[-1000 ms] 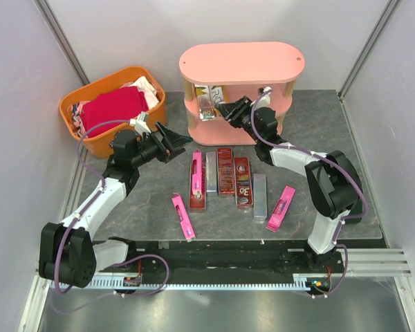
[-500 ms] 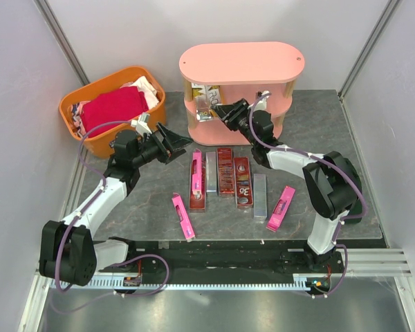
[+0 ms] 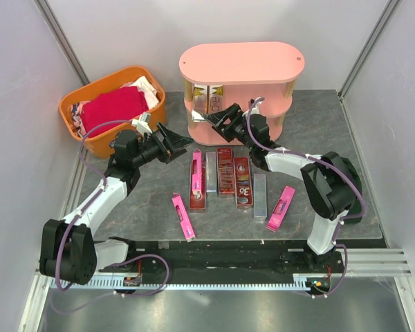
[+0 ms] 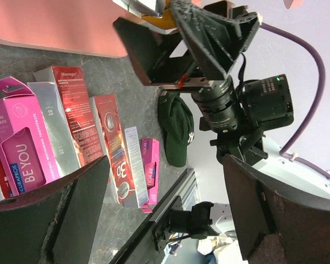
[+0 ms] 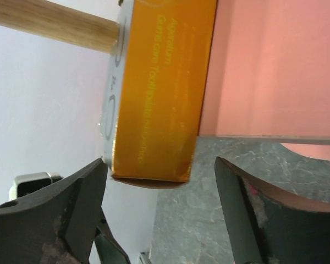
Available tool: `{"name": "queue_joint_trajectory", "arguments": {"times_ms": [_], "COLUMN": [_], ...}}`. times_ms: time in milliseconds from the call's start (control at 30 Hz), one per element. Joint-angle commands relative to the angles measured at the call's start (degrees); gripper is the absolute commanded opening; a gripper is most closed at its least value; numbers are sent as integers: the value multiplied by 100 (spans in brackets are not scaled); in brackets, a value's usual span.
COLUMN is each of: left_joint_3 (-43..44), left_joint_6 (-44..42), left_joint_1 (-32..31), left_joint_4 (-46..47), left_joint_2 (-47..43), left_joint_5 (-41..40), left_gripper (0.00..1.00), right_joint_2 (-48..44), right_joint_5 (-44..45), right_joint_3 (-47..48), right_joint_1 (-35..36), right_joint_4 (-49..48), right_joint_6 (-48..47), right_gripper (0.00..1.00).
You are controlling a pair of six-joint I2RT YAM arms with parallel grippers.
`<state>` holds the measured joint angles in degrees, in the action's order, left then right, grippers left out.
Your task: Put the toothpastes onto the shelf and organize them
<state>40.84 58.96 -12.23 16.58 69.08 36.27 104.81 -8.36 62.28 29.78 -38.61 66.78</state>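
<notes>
The pink shelf (image 3: 238,66) stands at the back of the table. Yellow-gold toothpastes (image 3: 207,99) lie flat on its middle tier at the left end. My right gripper (image 3: 214,116) is open just in front of them. In the right wrist view a gold carton (image 5: 159,93) rests against the shelf (image 5: 269,66), its end just beyond my open right gripper (image 5: 159,220) and free of both fingers. Several toothpastes lie on the table: pink (image 3: 196,176), silver (image 3: 211,171), dark red (image 3: 225,169). My left gripper (image 3: 182,145) hovers open and empty to their left.
An orange basket (image 3: 90,142) holding a red cloth (image 3: 114,107) sits at the back left. More cartons lie nearer: a dark red one (image 3: 243,181), a silver one (image 3: 260,196) and pink ones (image 3: 281,207) (image 3: 182,216). Grey walls close in on both sides.
My right gripper has opened and let go of the yellow-gold carton, which now lies flat on the shelf's tier. The gripper has drawn back slightly. The left arm has not moved.
</notes>
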Motion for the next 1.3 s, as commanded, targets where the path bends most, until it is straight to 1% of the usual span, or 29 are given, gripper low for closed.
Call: {"name": "queue_joint_trajectory", "arguments": {"times_ms": [0,67,133,267,433,633,867,900,933,1100,1233,1267], "left_joint_3": [-59,-50,-41,-32,81,503,881,925,978,900,996,1048], "left_joint_6": [-60,-60,-60,-69,-209,-849,-1562,-1641,-1781,-1985,-2186,-2230], "left_joint_1": [28,28,28,28,36,36,28,19,19,-121,-498,-578], "left_joint_4": [258,276,276,285,153,-620,-1578,-1622,-1910,-2229,-2448,-2588], "left_joint_2": [71,79,106,132,237,492,913,958,993,1169,1345,1389], "left_joint_5": [161,161,178,205,196,117,-164,-251,-313,-945,-1525,-1674], "left_gripper": [90,90,90,90,91,91,91,91,91,84,76,75], "right_joint_2": [13,4,-49,-189,-418,-760,-1532,-1604,-1683,-1991,-2018,-2035], "right_joint_5": [-175,-166,-183,-227,-315,-394,-281,-280,-245,-192,-227,-245], "right_joint_3": [30,-5,-23,-67,-164,-427,-796,-840,-884,-1244,-1551,-1605], "right_joint_1": [-16,-16,-34,-25,-25,-16,-25,-16,-7,98,160,186], "right_joint_4": [143,135,82,108,380,723,1408,1548,1619,1865,1971,1980], "right_joint_6": [-69,-95,-130,-297,-508,-728,-1273,-1395,-1440,-1905,-2011,-2011], "right_gripper": [89,95,98,98,98,98,98,98,98,98,98,98]}}
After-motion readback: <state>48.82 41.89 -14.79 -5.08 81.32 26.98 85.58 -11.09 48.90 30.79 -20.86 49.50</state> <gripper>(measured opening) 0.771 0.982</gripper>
